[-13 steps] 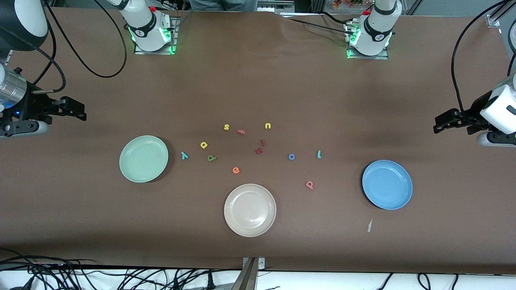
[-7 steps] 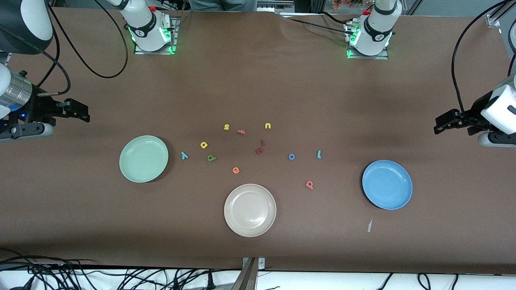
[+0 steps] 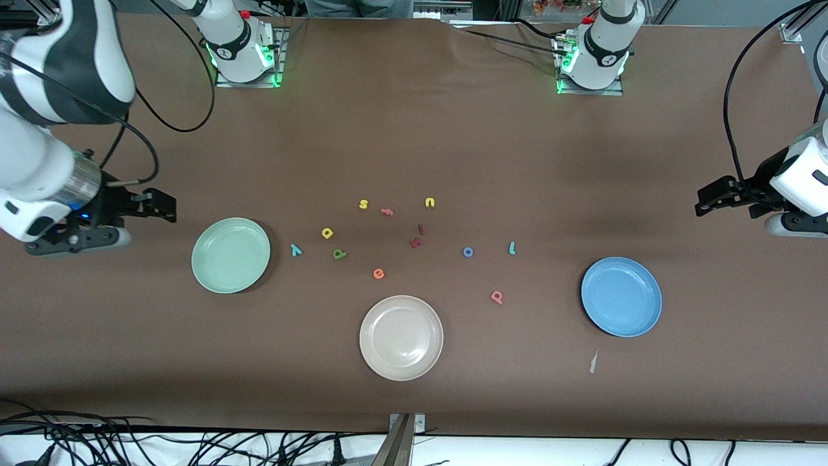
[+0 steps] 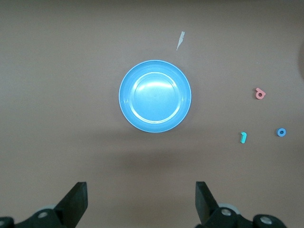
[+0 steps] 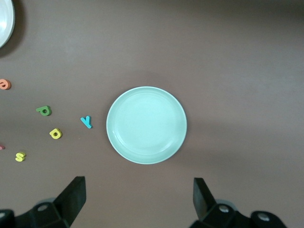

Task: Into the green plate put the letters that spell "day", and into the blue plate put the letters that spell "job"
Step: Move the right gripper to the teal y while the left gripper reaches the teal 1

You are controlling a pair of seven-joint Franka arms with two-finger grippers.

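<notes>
Your right claw (image 3: 155, 206) has swung toward the green plate (image 3: 231, 255), jaws apart and empty; left claw (image 3: 715, 196) waits, jaws apart; all letters remain unplaced.

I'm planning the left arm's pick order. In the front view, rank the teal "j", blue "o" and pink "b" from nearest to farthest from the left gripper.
The open left gripper hovers at the left arm's end of the table.
1. Teal "j", closest toward that end.
2. Blue "o", beside the "j", further toward the middle.
3. Pink "b", nearest the front camera; close to the "o", a hedged call.
</notes>
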